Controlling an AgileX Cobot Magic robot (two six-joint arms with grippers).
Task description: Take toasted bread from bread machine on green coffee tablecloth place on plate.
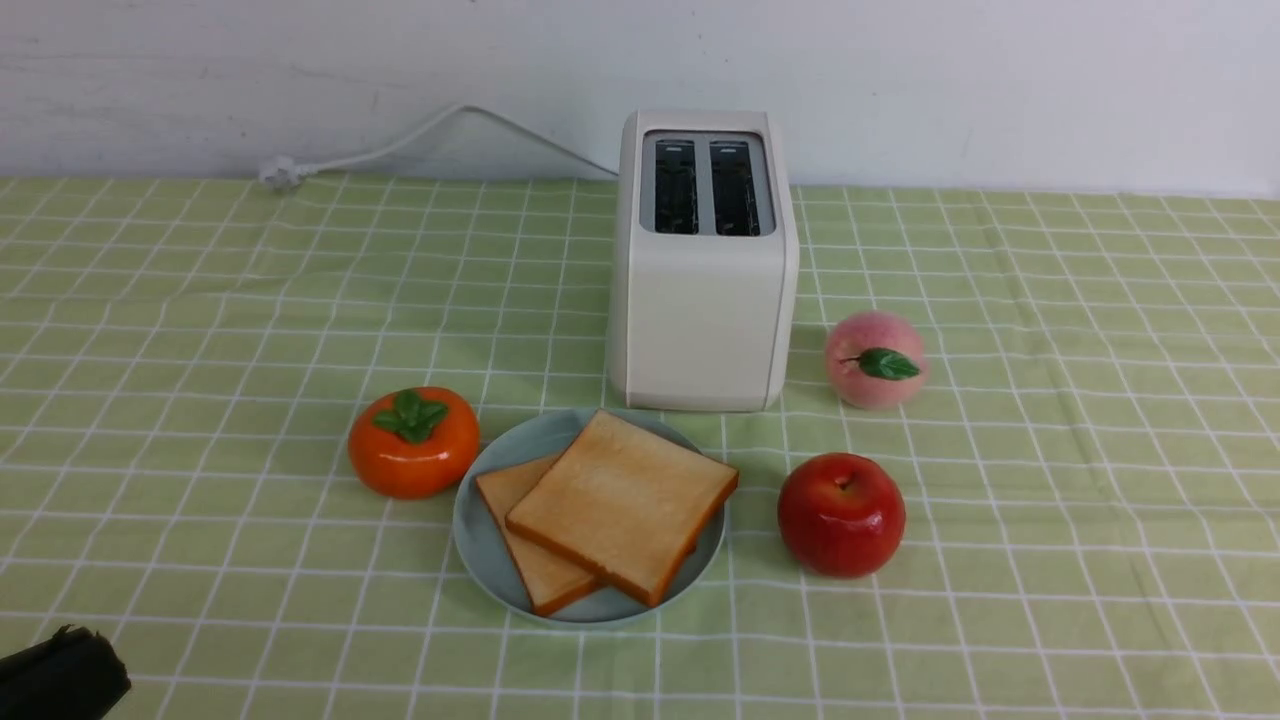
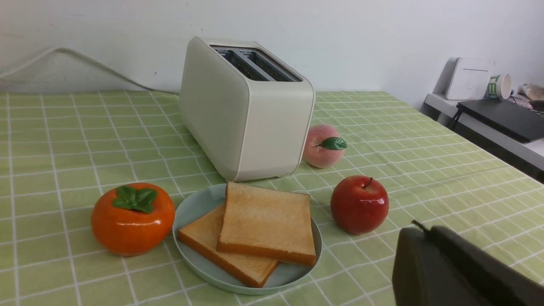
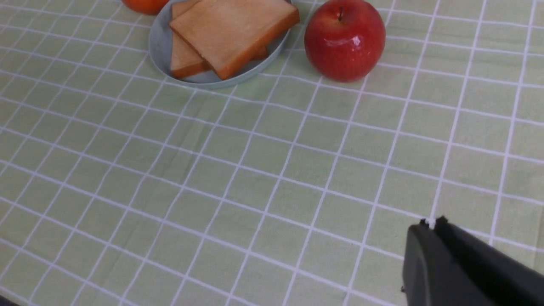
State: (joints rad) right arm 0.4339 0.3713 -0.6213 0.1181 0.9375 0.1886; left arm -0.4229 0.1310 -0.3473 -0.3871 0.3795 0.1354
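Note:
Two slices of toasted bread [image 1: 625, 503] lie overlapping on the pale blue plate [image 1: 478, 540], in front of the white bread machine [image 1: 704, 300] on the green checked tablecloth [image 1: 200, 330]. The machine's two slots look dark and empty. The toast also shows in the left wrist view [image 2: 265, 221] and the right wrist view [image 3: 231, 27]. My left gripper [image 2: 425, 231] is shut and empty, raised at the near left [image 1: 60, 670]. My right gripper [image 3: 429, 223] is shut and empty above bare cloth, near the red apple; it is out of the front view.
An orange persimmon [image 1: 412, 440] sits left of the plate, a red apple [image 1: 841, 514] right of it, and a pink peach [image 1: 874, 358] beside the bread machine. The white cord [image 1: 400, 145] trails to the back left. A side desk with a laptop [image 2: 501, 117] stands beyond the table's right edge.

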